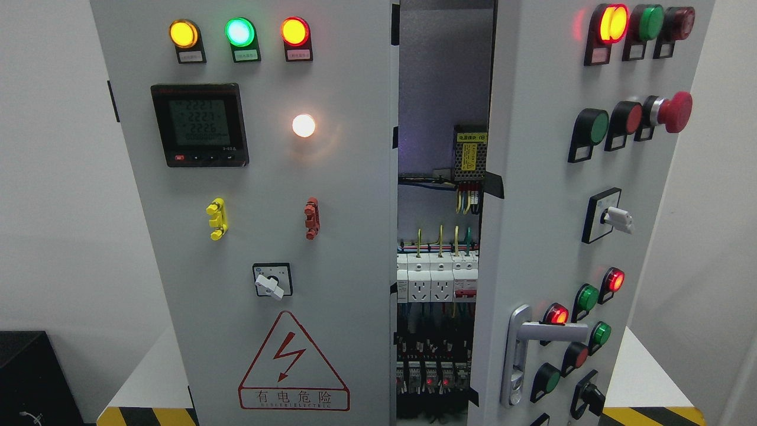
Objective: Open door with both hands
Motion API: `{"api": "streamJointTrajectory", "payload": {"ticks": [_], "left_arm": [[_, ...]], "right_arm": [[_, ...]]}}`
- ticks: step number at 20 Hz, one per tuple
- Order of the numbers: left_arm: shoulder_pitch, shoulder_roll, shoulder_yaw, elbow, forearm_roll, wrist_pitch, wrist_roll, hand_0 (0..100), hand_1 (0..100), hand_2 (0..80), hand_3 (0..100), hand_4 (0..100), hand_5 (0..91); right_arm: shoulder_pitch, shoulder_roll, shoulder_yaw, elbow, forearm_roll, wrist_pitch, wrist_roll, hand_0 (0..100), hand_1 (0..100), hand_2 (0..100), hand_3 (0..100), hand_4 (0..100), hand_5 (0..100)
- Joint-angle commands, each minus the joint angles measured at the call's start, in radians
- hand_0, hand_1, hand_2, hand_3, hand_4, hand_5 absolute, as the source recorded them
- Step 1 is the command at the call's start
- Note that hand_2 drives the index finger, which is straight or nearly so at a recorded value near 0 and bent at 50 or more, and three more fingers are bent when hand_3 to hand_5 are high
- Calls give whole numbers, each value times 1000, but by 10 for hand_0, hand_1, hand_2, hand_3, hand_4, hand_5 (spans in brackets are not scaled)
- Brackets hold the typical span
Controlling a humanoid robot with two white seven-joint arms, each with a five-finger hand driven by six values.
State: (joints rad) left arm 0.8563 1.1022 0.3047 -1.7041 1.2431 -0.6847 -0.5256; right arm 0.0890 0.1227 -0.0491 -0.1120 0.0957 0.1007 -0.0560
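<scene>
A grey electrical cabinet fills the head view. Its left door [260, 236] sits flat and closed, carrying four lit lamps, a digital meter [199, 124] and a rotary switch [272, 280]. The right door [532, 177] is swung partly outward, leaving a gap [440, 236] through which breakers and wiring show. A silver lever handle [520, 349] sits low on the right door, its lever pointing right. Neither of my hands nor any arm shows anywhere in the picture.
Buttons, lamps and a red mushroom stop button [674, 111] stick out from the right door. The cabinet stands on a white platform [644, 378] with yellow-black striped edging. A black box [29, 378] sits at the lower left. White walls flank both sides.
</scene>
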Motion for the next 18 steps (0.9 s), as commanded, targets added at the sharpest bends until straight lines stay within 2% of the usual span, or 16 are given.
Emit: {"api": "streamJointTrajectory", "payload": {"ticks": [1, 4, 7, 9, 14, 16, 18], "left_arm": [[-126, 152, -140, 44, 96, -1, -1, 120, 556, 0, 0, 0, 0], [-252, 249, -286, 55, 119, -1, -5, 120, 556, 0, 0, 0, 0], [-385, 330, -429, 50, 134, 1, -42, 120, 556, 0, 0, 0, 0], [-424, 341, -446, 46, 134, 1, -88, 120, 556, 0, 0, 0, 0], [-490, 360, -453, 43, 145, 2, -252, 120, 556, 0, 0, 0, 0], [-539, 398, -492, 41, 194, 7, -290, 120, 556, 0, 0, 0, 0], [-607, 456, -535, 34, 267, 62, -292, 120, 556, 0, 0, 0, 0]], "right_arm": [[0, 0, 0, 0, 1, 1, 1, 101, 130, 0, 0, 0, 0], [0, 0, 0, 0, -1, 1, 1, 101, 130, 0, 0, 0, 0], [0, 0, 0, 0, -1, 1, 1, 101, 130, 0, 0, 0, 0], [0, 0, 0, 0, -1, 1, 1, 101, 130, 0, 0, 0, 0], [0, 0, 0, 0, 1, 1, 1, 101, 129, 0, 0, 0, 0], [0, 0, 0, 0, -1, 1, 1, 100, 129, 0, 0, 0, 0], [0, 0, 0, 0, -1, 1, 1, 101, 129, 0, 0, 0, 0]]}}
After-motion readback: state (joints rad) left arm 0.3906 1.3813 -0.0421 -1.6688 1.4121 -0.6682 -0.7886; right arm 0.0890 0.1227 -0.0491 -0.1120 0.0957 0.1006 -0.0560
